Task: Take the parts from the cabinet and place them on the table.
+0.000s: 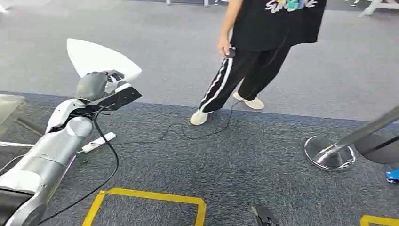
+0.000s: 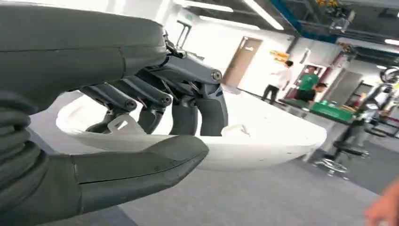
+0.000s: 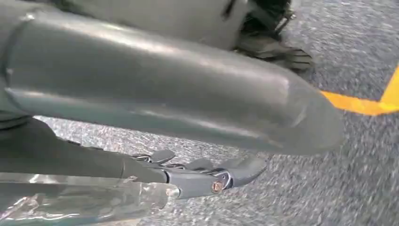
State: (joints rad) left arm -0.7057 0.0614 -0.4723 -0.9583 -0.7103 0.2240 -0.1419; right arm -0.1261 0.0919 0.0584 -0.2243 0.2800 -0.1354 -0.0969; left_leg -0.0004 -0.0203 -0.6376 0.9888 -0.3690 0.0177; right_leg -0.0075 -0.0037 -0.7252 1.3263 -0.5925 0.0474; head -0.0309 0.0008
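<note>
While left hand (image 1: 101, 84) grips part (image 1: 101, 57), carpet (image 1: 244, 165) lies below.

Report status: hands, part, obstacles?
Left hand holds the white part, carried above the floor. Right hand hangs open over carpet. Person, cable and stanchion base ahead.

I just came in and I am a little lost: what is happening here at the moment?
The robot holds a white curved part in its left hand, raised over the grey carpet, with the thumb under it and the fingers over its rim. The right hand hangs near the floor, beside yellow floor tape; something clear lies against it, though whether it is held I cannot tell. A person stands ahead. A metal post base stands to the right.
</note>
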